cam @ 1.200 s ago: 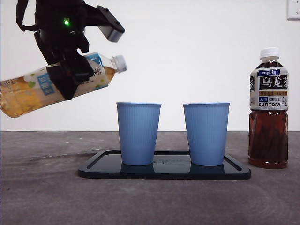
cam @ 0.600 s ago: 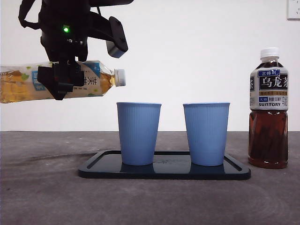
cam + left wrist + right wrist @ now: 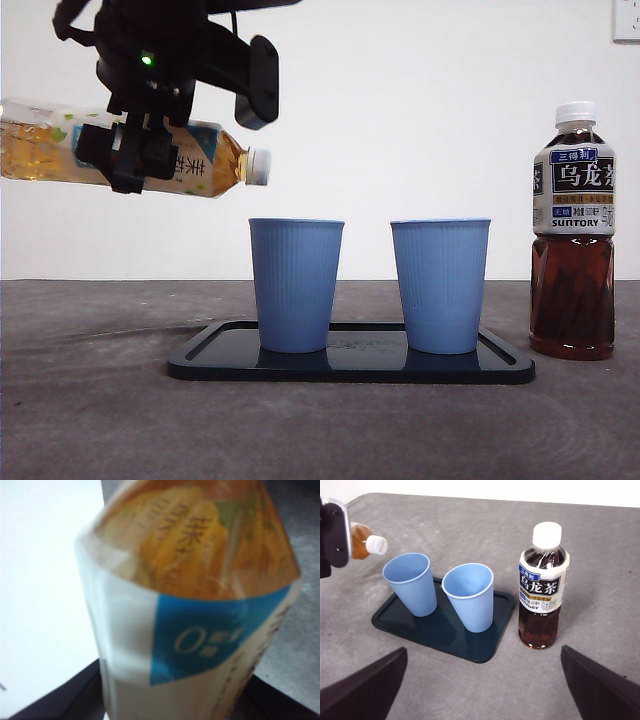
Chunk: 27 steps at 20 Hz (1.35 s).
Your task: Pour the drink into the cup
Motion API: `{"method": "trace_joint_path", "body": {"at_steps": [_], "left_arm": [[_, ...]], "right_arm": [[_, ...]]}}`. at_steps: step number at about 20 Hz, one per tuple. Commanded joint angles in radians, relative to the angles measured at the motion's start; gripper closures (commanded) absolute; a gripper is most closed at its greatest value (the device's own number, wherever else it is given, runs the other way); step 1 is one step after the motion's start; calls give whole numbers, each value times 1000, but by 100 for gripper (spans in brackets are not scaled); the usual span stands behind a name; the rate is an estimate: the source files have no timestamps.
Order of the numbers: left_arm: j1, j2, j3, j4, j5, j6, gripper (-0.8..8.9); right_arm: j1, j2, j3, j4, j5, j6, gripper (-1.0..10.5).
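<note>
- Grey matte surface [image 3: 90,400] carries everything; it looks grippy enough that nothing standing on it should slide by itself.
- Dark tray [image 3: 500,368] lies flat on it, rigid and shallow-rimmed, with both cups standing inside.
- Amber green tea bottle [image 3: 205,160] is the thing being poured: held in the air above and beside the near cup, nearly level with its neck tipped slightly down, white cap [image 3: 258,166] on and just short of that cup's rim. It looks mostly full, so I judge it fairly heavy, with liquid that shifts as it tilts. Thin plastic and a glossy label make it slippery and easy to dent, so mid-body is the sensible hold.
- Left tool [image 3: 135,150] is clamped around that bottle's labelled middle; its wrist view is filled by the label. The grip sits about where the weight balances, which should limit twisting.
- Dark oolong bottle [image 3: 572,250] stands upright and capped on the surface beside the tray, untouched; full, stiff, stable.
- Two blue paper cups, the left cup [image 3: 295,285] and right cup [image 3: 440,285], stand upright, apart, and look empty in the right wrist view. Light and thin-walled, they would tip at a nudge.
- Right tool [image 3: 480,700] waits high and well back, jaws spread wide, holding nothing.
</note>
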State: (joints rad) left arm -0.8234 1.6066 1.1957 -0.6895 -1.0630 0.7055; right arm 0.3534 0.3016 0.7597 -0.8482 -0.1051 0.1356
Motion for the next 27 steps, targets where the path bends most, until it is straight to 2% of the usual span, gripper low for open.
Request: {"method": "trace_joint_path", "body": {"at_steps": [1,7,13,18,20,25,27], "left_arm": [[-20,34,35,26,-63,51,631],[-30,47,36,33,-88,58,631],[-34,31,36,31,-102,-237,630],[-32,-89,36,-65,140,-541,630],[-18,-161,36,-80,230,-638,631],[84,-318,32,-30,439,-788,631],[144,-368,9,13,515,-833,631]], "right_arm": [[5,2,14,9,1,-6,456],[5,2,14,9,1,-6,456],[5,2,14,8,2,-6,456],[5,2,14,8,1,-6,456],[5,2,14,2,0,-6,456],[5,2,14,-52,-17,-5,457],[5,2,14,-59,-68,-5,457]]}}
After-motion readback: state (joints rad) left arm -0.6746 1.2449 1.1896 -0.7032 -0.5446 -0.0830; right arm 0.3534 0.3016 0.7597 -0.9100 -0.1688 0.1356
